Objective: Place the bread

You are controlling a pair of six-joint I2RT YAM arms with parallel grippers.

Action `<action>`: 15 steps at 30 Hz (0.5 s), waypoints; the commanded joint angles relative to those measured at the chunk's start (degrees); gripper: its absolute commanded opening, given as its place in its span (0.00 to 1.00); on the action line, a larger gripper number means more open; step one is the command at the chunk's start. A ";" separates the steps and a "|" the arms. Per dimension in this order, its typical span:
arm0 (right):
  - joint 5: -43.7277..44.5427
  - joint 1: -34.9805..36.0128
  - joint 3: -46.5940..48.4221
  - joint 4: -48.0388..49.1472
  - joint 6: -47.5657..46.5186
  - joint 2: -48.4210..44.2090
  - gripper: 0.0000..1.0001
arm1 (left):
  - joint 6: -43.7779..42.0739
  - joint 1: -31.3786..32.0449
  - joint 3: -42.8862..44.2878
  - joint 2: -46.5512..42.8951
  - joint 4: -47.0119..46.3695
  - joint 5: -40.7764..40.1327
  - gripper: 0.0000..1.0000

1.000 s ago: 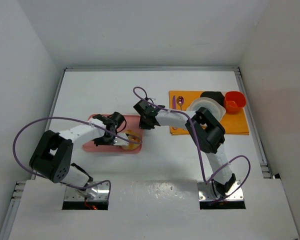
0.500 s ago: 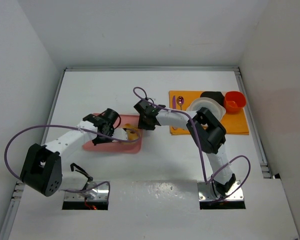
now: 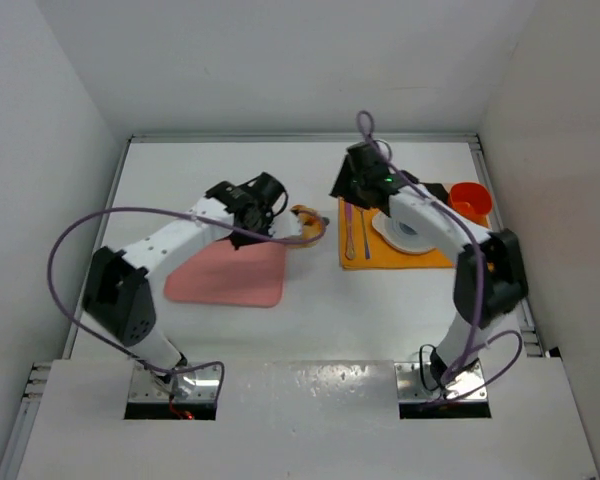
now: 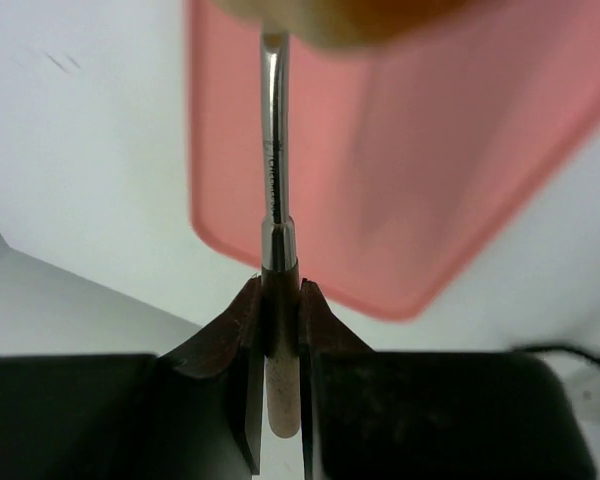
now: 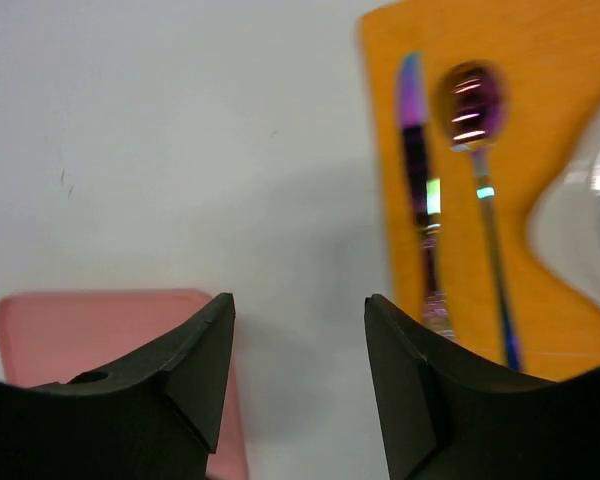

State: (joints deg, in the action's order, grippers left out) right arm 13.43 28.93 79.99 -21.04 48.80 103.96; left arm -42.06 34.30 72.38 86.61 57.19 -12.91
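The left end effector (image 4: 278, 296) is clamped on the pale handle of a metal utensil (image 4: 272, 150). The utensil's tip carries the bread (image 3: 306, 221), which sits between the pink mat (image 3: 230, 275) and the orange placemat (image 3: 365, 256). The right end effector (image 5: 298, 312) stands open and empty above the knife (image 5: 417, 180) and the spoon (image 5: 467, 95).

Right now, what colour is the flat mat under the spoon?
The flat rectangular mat is orange; clearest in right wrist view.
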 commanded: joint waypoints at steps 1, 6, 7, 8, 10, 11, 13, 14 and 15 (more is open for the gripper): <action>1.87 -7.61 -6.06 -1.90 -0.99 -10.24 0.55 | 8.39 2.95 12.67 10.31 -2.34 1.92 0.00; 0.81 -20.30 -18.89 -2.25 -1.16 -22.65 0.52 | 14.63 7.00 33.99 28.23 0.02 0.06 0.00; 0.89 -21.36 -23.08 -2.08 -1.94 -26.06 0.52 | 15.16 7.87 37.80 34.18 1.07 0.86 0.00; 0.90 -24.76 -24.25 -2.60 -2.21 -28.96 0.51 | 15.78 8.49 41.66 37.20 2.30 0.87 0.00; 0.46 -26.72 -28.89 -2.43 -3.35 -34.06 0.51 | 17.09 10.43 54.23 43.26 7.21 0.87 0.00; -0.33 -28.64 -29.79 -3.04 -3.53 -35.92 0.51 | 17.71 10.95 58.80 49.30 9.15 0.87 0.00; -1.64 -31.36 -32.50 -4.70 -4.06 -39.34 0.50 | 18.25 12.45 68.31 53.73 12.94 -0.44 0.00; -2.18 -31.82 -33.13 -5.06 -4.15 -40.06 0.50 | 18.25 12.98 68.86 54.80 12.95 -1.15 0.00; -2.53 -32.18 -34.36 -5.07 -4.32 -40.85 0.48 | 18.77 13.50 68.86 54.81 10.86 -1.76 0.00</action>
State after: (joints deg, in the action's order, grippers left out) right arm 13.08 -1.45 47.83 -25.87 46.15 66.06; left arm -26.30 45.78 136.20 141.91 64.03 -13.45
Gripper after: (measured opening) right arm 0.499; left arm 0.176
